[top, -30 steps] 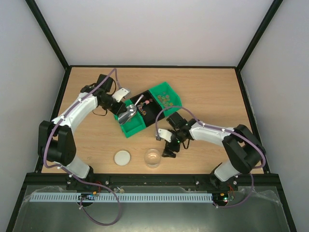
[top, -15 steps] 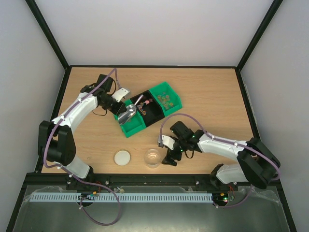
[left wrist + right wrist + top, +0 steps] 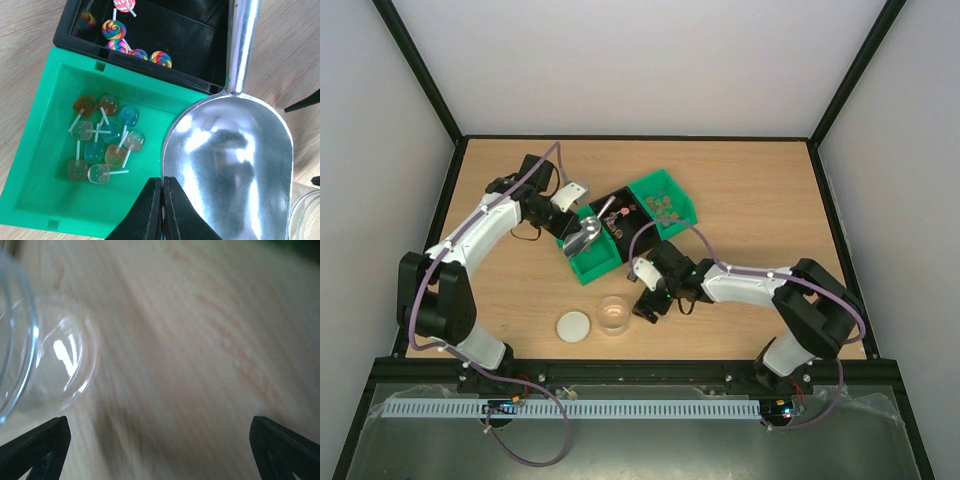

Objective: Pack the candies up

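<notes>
The candies [image 3: 102, 137] are small square lollipops in mixed colours, lying in a green bin [image 3: 45, 165]. Round swirl lollipops [image 3: 125, 42] lie in the black bin [image 3: 185, 45] beside it. My left gripper [image 3: 163, 200] is shut on the rim of the metal scoop [image 3: 235, 165], which hangs over the bins [image 3: 582, 238]. The clear jar [image 3: 614, 314] stands near the front. My right gripper [image 3: 645, 300] is open just right of the jar [image 3: 30, 350], with only bare wood between its fingers [image 3: 35, 450].
A second green bin [image 3: 663, 205] with more candies adjoins the black bin on the far side. The jar's white lid [image 3: 574, 326] lies on the table left of the jar. Black frame rails edge the table.
The right arm swung out to the right, then came back left. The jar now stands further left and a little further from the front edge. The left arm and scoop stayed still.
</notes>
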`<state>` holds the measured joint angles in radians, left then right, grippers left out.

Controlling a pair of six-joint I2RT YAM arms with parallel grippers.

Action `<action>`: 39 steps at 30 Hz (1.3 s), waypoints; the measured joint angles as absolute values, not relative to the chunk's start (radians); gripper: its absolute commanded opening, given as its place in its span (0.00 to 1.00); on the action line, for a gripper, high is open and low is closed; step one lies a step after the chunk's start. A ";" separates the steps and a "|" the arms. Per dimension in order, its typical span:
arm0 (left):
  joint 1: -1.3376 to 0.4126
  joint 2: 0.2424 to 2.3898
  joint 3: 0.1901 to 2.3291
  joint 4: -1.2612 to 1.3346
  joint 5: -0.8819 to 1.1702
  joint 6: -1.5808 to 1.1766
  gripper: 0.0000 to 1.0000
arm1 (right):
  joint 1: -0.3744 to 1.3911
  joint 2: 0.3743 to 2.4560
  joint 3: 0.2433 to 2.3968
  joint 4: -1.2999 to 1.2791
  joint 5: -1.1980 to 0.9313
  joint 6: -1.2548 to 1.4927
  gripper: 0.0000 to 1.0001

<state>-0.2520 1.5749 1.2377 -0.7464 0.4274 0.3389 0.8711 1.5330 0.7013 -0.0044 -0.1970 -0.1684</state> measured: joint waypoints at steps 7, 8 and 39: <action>-0.252 1.566 1.238 -0.755 0.426 0.362 0.02 | 0.814 1.587 0.767 0.026 -0.216 -0.118 0.99; -0.252 1.565 1.239 -0.760 0.427 0.375 0.02 | 0.785 1.577 0.765 0.023 -0.244 -0.124 0.99; -0.533 1.412 1.284 -0.933 0.530 0.939 0.02 | 0.579 1.336 1.314 -0.675 -0.662 -0.625 0.92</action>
<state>-0.5327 1.4117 1.2839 -0.9329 0.5304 0.9394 0.5789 1.3357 1.3136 -0.6750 -0.6617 -0.6247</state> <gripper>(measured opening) 0.023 0.969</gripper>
